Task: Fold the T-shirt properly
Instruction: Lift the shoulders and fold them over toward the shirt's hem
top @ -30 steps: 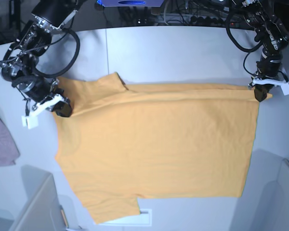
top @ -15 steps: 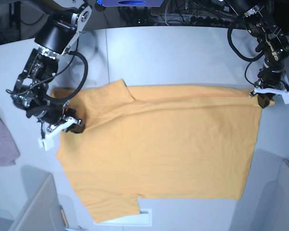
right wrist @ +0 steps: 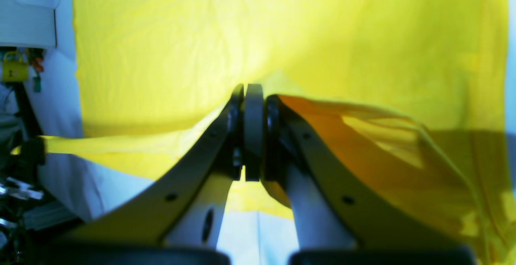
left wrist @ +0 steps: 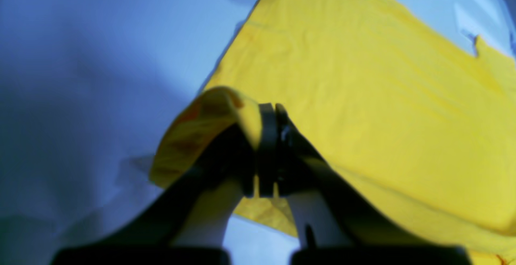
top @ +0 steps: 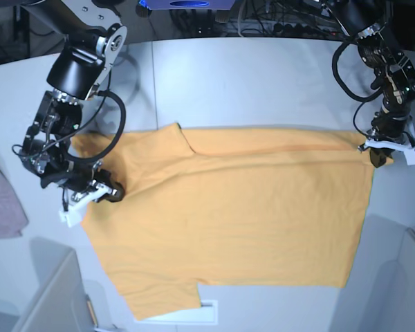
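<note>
The light-orange T-shirt [top: 235, 214] lies spread across the white table in the base view. My left gripper [top: 379, 153], on the right in the base view, is shut on the shirt's far right corner; in the left wrist view [left wrist: 268, 113] the cloth [left wrist: 363, 71] curls up over the closed jaws. My right gripper [top: 109, 192], on the left in the base view, is shut on the shirt's left edge; in the right wrist view [right wrist: 253, 91] the cloth [right wrist: 282, 31] is pinched and lifted into a fold.
A small mauve-pink cloth [top: 1, 205] lies at the table's left edge. Grey bin walls [top: 52, 301] stand at the front left and front right [top: 404, 290]. A white label [top: 209, 304] shows under the shirt's front hem.
My right gripper has moved toward the front and slightly toward the middle, the shirt's left edge staying about where it was. My left gripper has shifted slightly toward the front, still holding the corner.
</note>
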Motion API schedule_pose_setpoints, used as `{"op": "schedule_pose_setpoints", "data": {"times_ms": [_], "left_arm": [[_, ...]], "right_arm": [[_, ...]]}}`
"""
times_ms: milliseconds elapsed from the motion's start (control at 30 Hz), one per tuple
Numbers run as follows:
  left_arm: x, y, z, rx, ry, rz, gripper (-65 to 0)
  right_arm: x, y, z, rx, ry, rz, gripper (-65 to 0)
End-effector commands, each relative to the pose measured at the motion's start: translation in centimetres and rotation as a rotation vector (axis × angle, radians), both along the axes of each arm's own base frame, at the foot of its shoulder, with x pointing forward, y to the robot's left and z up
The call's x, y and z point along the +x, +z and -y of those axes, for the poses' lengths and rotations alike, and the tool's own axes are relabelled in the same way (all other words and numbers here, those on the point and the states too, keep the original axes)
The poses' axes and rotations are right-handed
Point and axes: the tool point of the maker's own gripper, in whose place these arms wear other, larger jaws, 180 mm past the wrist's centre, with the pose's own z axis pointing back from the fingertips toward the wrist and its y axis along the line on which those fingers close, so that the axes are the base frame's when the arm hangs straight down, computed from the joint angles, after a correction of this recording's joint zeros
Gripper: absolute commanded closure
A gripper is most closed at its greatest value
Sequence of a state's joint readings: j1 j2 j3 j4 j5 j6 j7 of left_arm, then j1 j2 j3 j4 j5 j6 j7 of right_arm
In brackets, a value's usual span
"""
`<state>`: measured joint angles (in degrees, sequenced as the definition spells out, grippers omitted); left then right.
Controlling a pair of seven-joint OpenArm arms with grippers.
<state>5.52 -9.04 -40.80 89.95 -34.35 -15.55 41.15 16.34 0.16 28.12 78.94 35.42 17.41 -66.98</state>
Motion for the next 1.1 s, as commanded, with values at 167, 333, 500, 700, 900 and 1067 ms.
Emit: {"op": "schedule_pose_setpoints", "data": {"times_ms": [167, 333, 500, 700, 900, 1067], "left_arm": [[2.0, 1.2, -0.6, 0.003, -0.008, 0.052, 0.0], [2.9, 0.6, -0.9, -0.007, 0.001, 0.038, 0.0], [3.9, -0.3, 0.2, 0.079, -0.058, -0.030, 0.0], [4.2, -0.6, 0.6, 0.075, -0.068, -0.035, 0.0], [4.8, -1.3, 0.5, 0.052, -0.058, -0.044, -4.9], [5.5, 0.5, -2.2, 0.034, 0.031, 0.013, -27.3]], "right_arm": [[2.7, 0.8, 0.1, 0.046, -0.039, 0.057, 0.0], [3.6, 0.1, 0.7, 0.049, -0.054, 0.049, 0.0], [4.0, -1.2, 0.3, 0.033, -0.041, 0.034, 0.0], [3.7, -2.3, 0.2, 0.048, -0.054, 0.012, 0.0], [4.1, -2.0, 1.3, 0.033, -0.081, 0.040, -24.9], [4.0, -1.7, 3.7, -0.007, -0.186, 0.115, -19.4]]}}
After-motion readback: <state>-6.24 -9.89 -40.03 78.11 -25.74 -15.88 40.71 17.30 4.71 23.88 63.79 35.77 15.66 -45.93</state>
